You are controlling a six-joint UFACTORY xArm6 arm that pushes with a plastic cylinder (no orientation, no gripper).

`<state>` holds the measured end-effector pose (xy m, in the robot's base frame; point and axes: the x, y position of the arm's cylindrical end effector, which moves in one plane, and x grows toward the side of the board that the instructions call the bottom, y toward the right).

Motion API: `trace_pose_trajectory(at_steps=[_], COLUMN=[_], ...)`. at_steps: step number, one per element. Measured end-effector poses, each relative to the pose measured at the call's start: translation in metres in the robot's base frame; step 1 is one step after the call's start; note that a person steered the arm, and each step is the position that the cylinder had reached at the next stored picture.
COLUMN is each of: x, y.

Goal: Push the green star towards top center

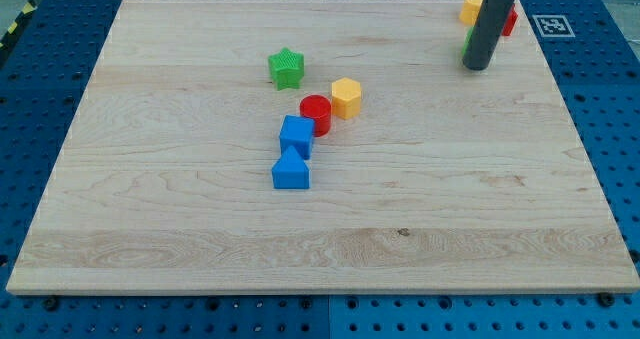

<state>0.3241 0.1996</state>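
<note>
The green star lies on the wooden board, left of centre in the upper half. My tip rests on the board near the view's top right, far to the right of the star and not touching it. The rod rises from there out of the view's top. Behind the rod sit a yellow block, a red block and a sliver of a green block, all partly hidden.
A yellow hexagon, a red cylinder, a blue cube and a blue block with a sloped top form a diagonal line just below and right of the star. A marker tag lies off the board's top right corner.
</note>
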Motion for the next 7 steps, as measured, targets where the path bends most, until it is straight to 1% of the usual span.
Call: trace_pose_trajectory(at_steps=[1,2,3,5,6,7], x=[-0.02,-0.028,-0.028,-0.041,-0.027,0.007], y=[0.013,0.023,-0.037,-0.239,-0.332,-0.324])
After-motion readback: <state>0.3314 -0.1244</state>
